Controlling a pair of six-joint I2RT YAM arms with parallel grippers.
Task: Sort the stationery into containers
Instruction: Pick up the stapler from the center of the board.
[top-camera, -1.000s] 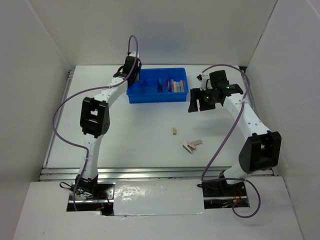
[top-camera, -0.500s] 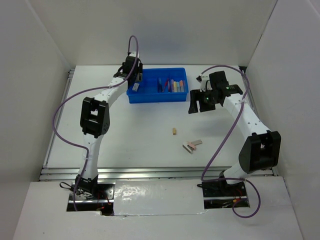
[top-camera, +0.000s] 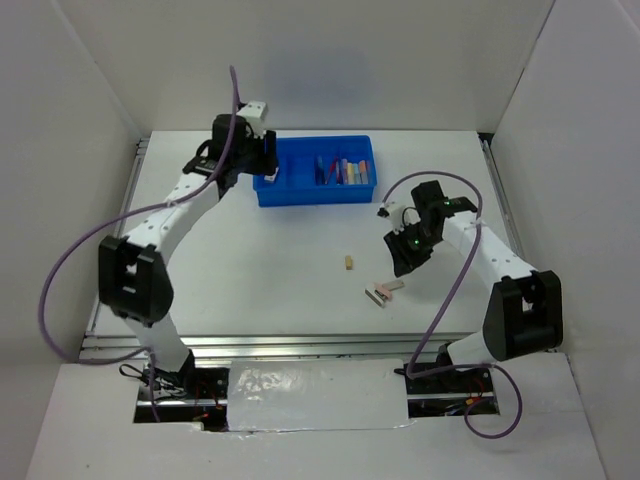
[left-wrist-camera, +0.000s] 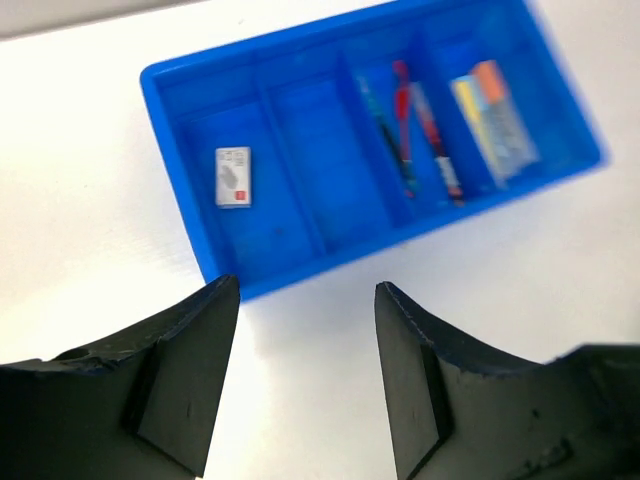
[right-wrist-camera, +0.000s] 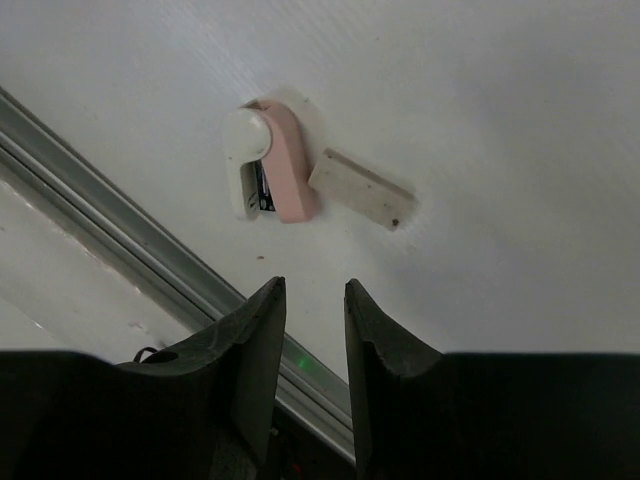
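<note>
L gripper (left-wrist-camera: 305, 295): parted, empty, by blue tray (left-wrist-camera: 170, 105). R gripper (right-wrist-camera: 312, 290): narrowly parted, empty, near 1 pink-white eraser (right-wrist-camera: 285, 170).

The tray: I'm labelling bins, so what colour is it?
The tray is bright blue, clearest in the left wrist view.
</note>
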